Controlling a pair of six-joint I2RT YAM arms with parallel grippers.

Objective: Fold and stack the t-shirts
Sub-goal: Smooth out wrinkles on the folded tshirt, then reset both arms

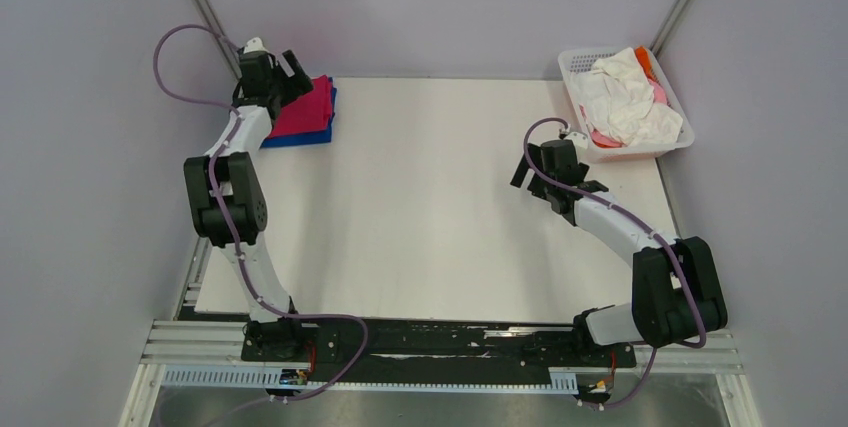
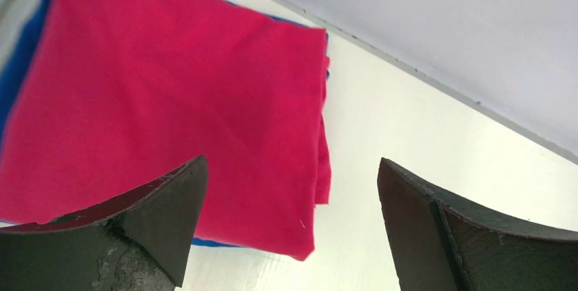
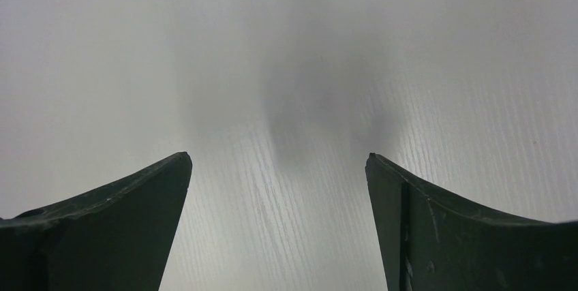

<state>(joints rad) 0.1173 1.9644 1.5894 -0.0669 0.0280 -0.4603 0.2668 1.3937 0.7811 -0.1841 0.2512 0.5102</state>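
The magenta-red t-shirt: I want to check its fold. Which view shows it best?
The left wrist view: the magenta-red t-shirt fills about the left half of the frame, folded flat on the blue t-shirt. The top external view shows it small, partly behind the left gripper. The right wrist view shows only table.

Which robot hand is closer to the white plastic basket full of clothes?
Right. The right gripper hovers over the table just beside the white plastic lattice basket; the left gripper is across the table, above the folded magenta-red t-shirt.
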